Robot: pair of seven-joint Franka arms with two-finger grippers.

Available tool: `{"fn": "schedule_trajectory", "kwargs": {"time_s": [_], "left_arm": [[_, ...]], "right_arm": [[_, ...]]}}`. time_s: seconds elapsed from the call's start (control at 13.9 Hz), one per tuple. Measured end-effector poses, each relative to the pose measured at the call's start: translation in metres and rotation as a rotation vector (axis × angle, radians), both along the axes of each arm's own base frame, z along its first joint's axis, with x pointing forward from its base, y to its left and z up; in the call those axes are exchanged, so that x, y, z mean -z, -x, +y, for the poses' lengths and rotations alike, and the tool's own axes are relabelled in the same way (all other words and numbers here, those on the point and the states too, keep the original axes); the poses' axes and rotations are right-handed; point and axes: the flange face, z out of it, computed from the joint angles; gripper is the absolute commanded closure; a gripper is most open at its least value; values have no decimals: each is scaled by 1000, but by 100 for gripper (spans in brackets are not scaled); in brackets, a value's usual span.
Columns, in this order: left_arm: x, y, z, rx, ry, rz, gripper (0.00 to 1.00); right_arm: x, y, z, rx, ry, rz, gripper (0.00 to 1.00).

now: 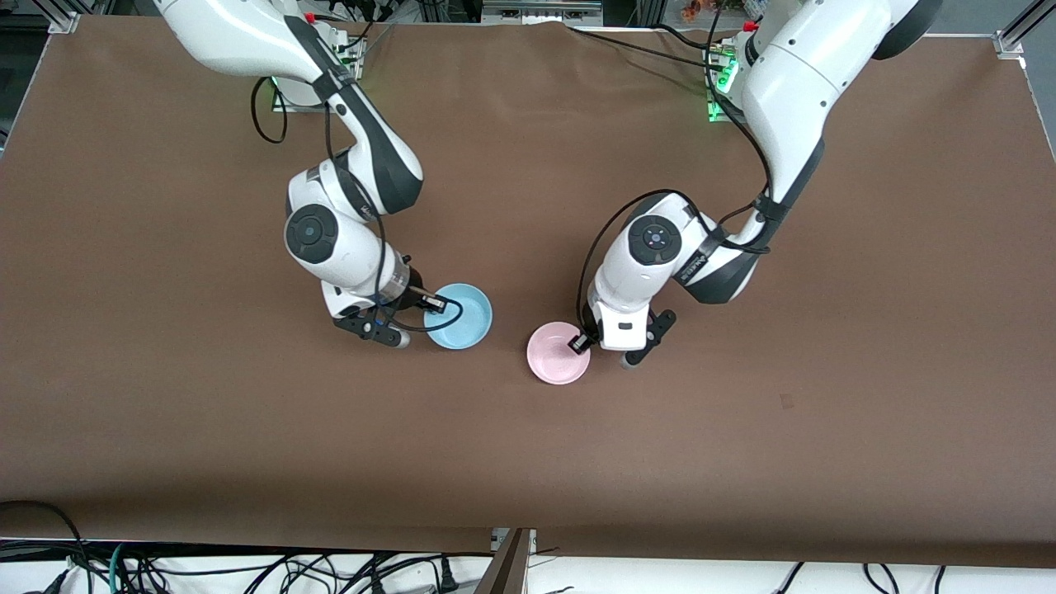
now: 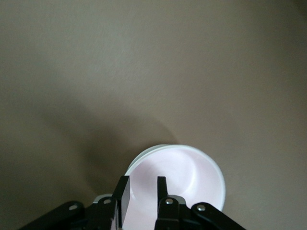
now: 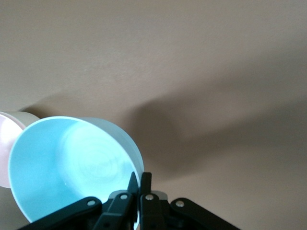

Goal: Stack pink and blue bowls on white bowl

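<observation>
Your right gripper (image 1: pixel 429 305) pinches the blue bowl (image 1: pixel 462 318) by its rim; carry it level over the pink bowl (image 1: pixel 558 353), which sits near mid-table. Your left gripper (image 1: pixel 582 342), fingers narrowly parted, hovers over the pink bowl. No white bowl shows separately; only brown table (image 1: pixel 825 454) surrounds.

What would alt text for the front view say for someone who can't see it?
Two white robot arms reach over a brown table: the right gripper is shut on the blue bowl's rim, and the left gripper hovers over the pink bowl.
</observation>
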Motion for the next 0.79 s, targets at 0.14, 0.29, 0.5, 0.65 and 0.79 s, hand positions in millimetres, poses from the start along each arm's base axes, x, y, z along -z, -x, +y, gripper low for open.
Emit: {"fn": "schedule_trajectory", "kwargs": {"time_s": [0.14,0.29,0.5,0.65,0.79], "left_arm": [[-27,-18,13,-31,22,-25,70],[-59,-34,32,-43,45,-29,70],[-109,-56,80,-38,96,-32,70],[-136,-68,123,-9,108,-40,70],[-158,-75,164,27,102,-56,70]], "right_arm": [[1,-1,17,32,-9,2,100],[3,-3,37,68,-29,-16,100],[8,0,71,98,-65,-51,100],[10,3,92,119,-86,-65,100],[14,5,108,130,-111,-98,100]]}}
